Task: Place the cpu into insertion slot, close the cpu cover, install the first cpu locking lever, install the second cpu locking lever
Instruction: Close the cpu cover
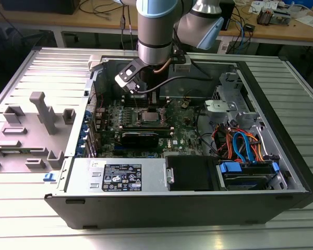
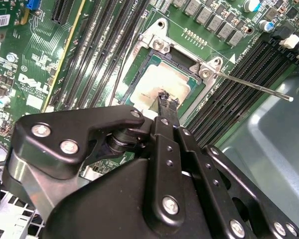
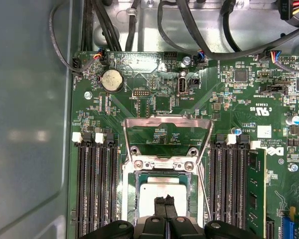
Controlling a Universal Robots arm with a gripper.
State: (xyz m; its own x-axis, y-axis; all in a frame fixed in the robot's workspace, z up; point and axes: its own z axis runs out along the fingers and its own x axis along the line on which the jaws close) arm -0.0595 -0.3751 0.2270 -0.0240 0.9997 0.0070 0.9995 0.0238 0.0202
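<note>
**A:** Second wrist view first. What is the black metal gripper (image 2: 167, 99) doing?

**B:** Its jaws are pressed together with nothing between them. The tips sit at the top of the small, flat, square, silvery-grey cpu (image 2: 154, 82), though I cannot tell if they touch it.

**A:** So where is the chip?

**B:** Directly beneath the jaw tips, lying flat in the socket of the green motherboard (image 3: 154, 102).

**A:** And the cover?

**B:** In the first wrist view, the thin silver-grey metal cpu cover (image 3: 167, 120) stands tilted up and open, just beyond the jaw tips. A thin metal locking lever (image 2: 254, 87) juts out to one side of the jaws.
</note>
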